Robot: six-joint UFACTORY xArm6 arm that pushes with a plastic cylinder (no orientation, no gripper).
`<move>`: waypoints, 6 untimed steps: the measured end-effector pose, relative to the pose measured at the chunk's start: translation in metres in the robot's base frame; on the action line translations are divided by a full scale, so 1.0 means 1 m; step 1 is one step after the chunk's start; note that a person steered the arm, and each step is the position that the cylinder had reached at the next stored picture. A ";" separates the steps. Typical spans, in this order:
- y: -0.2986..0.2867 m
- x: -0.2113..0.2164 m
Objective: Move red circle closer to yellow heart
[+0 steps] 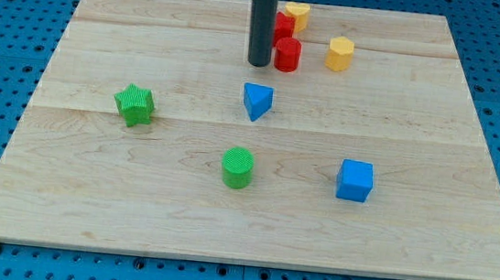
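The red circle [288, 55] sits near the view's top centre. Just behind it is another red block [284, 26], its shape partly hidden by the rod. A yellow block [297, 14] at the very top touches that red block; it looks like the yellow heart, though its shape is hard to make out. A second yellow block [339, 53], hexagon-like, lies to the right of the red circle. My tip [258, 64] rests on the board right next to the red circle's left side.
A blue triangle [257, 100] lies just below my tip. A green star [134, 104] is at the view's left, a green circle [238, 167] at lower centre, a blue cube [355, 180] at lower right. The wooden board [88, 198] ends in blue pegboard all round.
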State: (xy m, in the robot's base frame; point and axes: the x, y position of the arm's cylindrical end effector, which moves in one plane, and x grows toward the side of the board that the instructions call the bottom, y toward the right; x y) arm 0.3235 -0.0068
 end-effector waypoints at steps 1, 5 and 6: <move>-0.003 -0.002; 0.160 0.035; 0.227 0.008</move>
